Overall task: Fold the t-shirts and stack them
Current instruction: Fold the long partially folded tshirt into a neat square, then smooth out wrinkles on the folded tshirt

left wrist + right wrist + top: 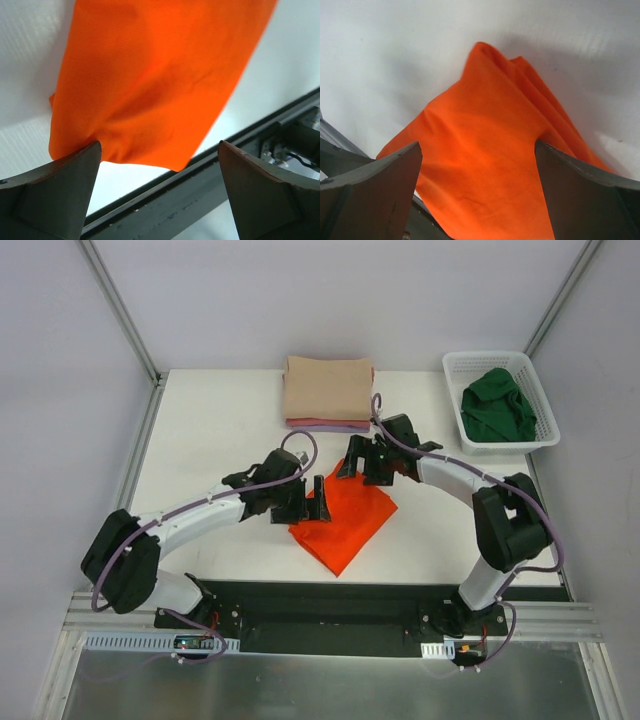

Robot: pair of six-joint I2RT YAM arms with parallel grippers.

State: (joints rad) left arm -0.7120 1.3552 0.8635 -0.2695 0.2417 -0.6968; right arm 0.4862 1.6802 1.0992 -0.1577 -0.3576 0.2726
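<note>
The bright orange t-shirt [345, 522] lies folded flat on the white table in front of the arms. It also shows in the left wrist view [155, 75] and the right wrist view [495, 165]. My left gripper [312, 504] is open and empty at the shirt's left edge, its jaws wide apart [159, 150]. My right gripper [358, 472] is open and empty above the shirt's far corner [477, 147]. A folded beige t-shirt [328, 386] tops a stack at the back, with a pink edge [325, 424] under it. The dark green t-shirt [497, 406] lies crumpled in the basket.
The white mesh basket [455, 368] stands at the back right. A dark rail [190, 190] runs along the table's near edge, just in front of the orange shirt. Grey frame posts stand at the table's back corners.
</note>
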